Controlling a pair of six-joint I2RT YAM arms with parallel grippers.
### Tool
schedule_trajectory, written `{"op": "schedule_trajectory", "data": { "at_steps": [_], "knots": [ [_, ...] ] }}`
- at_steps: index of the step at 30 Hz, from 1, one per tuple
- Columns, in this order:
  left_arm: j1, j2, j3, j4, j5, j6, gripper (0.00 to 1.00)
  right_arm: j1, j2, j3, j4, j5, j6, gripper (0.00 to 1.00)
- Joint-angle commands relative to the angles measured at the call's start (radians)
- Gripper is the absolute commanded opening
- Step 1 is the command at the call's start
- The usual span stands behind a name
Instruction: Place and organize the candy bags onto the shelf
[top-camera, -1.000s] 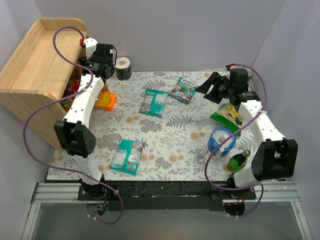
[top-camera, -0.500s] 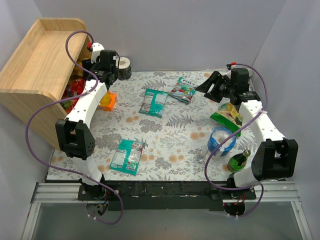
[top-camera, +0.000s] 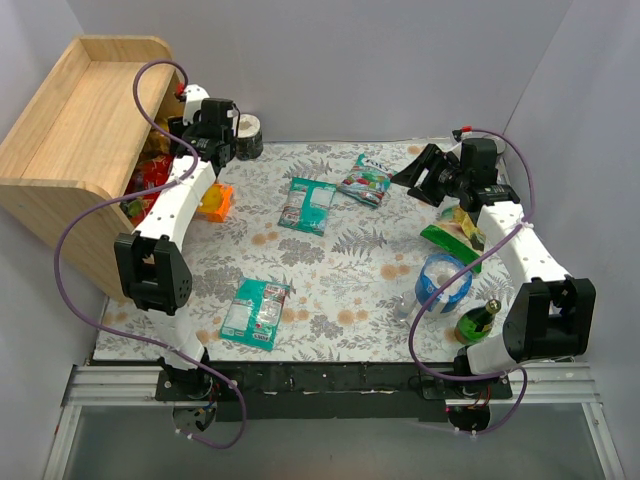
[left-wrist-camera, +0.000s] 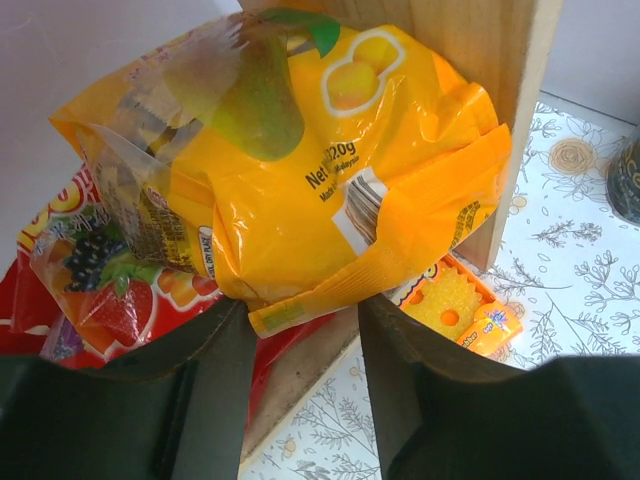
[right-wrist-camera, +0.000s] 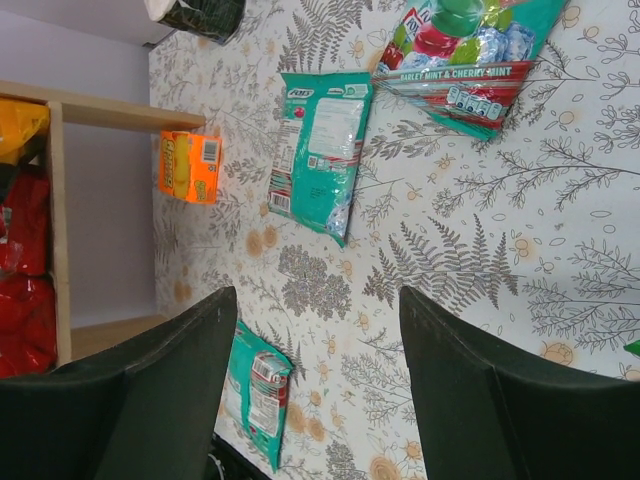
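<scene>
The wooden shelf stands at the far left. My left gripper is open at its open side, and the lower edge of an orange-yellow candy bag sits just ahead of the fingertips. That bag lies on red candy bags inside the shelf. Three teal candy bags lie on the table: one mid-table, one near the front, and a mint-and-cherry one further back. My right gripper hangs open above the back right, nothing between its fingers.
An orange box lies beside the shelf's foot. A dark roll stands at the back wall. On the right are a green-and-white snack bag, a blue-and-white roll and a green bottle.
My left gripper has drawn back a little to the right, away from the shelf opening. The right arm and the bags on the table have not moved.
</scene>
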Motion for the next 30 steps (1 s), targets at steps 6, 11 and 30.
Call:
{"op": "schedule_trajectory", "data": {
  "at_steps": [6,11,30],
  "knots": [
    [0.008,-0.018,-0.119,-0.050,0.097,-0.113,0.32,-0.007,-0.036,-0.008,0.051,-0.018,0.007,0.73],
    [-0.003,-0.051,-0.123,-0.046,0.104,-0.101,0.35,-0.006,-0.042,-0.014,0.054,-0.023,0.010,0.73],
    [-0.118,-0.007,0.129,0.128,-0.095,0.157,0.77,-0.007,-0.058,-0.023,0.041,-0.024,0.003,0.73]
  ]
}}
